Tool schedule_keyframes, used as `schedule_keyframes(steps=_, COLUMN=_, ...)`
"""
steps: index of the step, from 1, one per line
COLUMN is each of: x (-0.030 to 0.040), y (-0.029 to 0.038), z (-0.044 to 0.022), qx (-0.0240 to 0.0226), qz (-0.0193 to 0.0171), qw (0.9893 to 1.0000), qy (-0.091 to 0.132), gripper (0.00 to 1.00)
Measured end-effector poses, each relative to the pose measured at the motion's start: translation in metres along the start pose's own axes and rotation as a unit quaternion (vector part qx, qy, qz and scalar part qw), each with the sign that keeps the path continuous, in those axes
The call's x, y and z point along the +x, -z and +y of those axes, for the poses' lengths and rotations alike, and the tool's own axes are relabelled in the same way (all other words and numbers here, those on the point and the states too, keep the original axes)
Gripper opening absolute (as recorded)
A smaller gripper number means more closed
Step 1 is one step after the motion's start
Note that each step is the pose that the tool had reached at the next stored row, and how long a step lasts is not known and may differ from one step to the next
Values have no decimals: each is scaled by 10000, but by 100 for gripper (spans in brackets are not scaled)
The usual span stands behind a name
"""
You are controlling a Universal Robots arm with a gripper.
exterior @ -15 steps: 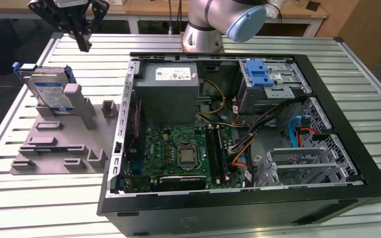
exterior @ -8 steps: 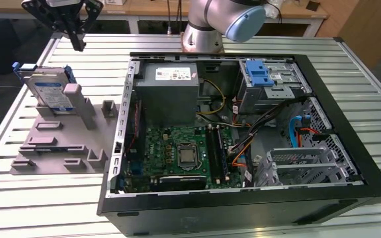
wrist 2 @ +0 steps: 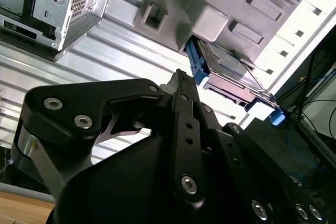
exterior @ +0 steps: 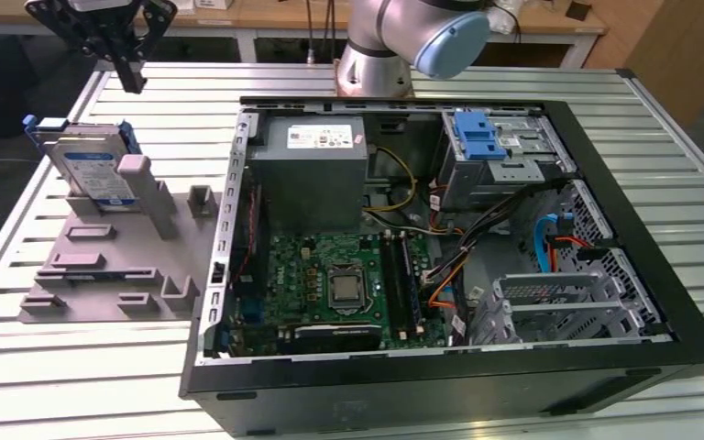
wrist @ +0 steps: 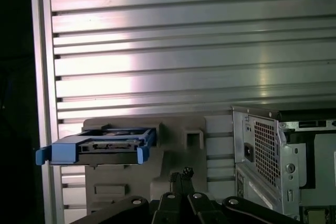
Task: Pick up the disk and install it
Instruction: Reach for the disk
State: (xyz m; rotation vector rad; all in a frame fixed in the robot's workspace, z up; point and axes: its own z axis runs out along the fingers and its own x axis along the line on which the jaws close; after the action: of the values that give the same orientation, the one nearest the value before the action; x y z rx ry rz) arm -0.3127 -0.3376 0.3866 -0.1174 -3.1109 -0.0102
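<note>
Your gripper (exterior: pixel 132 85) hangs in the air over the far corner of the slatted metal table (exterior: pixel 71 367), at about 11 o'clock in the exterior view. Its fingers are pressed together and hold nothing. In both wrist views the closed tips meet in one line with no gap. The disk (exterior: pixel 93 170) is well apart from the gripper, between 6 and 7 o'clock from the fingertips in the exterior view, with open air between them. It stands on edge in the grey fixture (exterior: pixel 120 275), tilted a little. Its white-and-blue label faces the camera and its blue rails frame its sides. In the first wrist view you see the disk (wrist: pixel 105 148) edge-on, seated in the fixture, with the fingertips near it but not touching. The open computer case (exterior: pixel 450 385) lies just beside the fixture, at 3 o'clock from the disk. Inside it, the metal drive cage with the blue latch (exterior: pixel 484 137) sits toward 1 o'clock, and the grey power supply (exterior: pixel 315 174) toward 11 o'clock.
</note>
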Motion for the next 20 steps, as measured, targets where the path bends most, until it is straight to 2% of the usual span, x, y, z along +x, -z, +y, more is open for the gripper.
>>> schedule_keyframes(steps=11, x=199, y=-14, z=5, qx=2, qz=27, qw=10000, qy=0, gripper=11)
schedule_keyframes(steps=20, x=224, y=-19, z=3, qx=2, qz=28, qw=10000, qy=0, gripper=11)
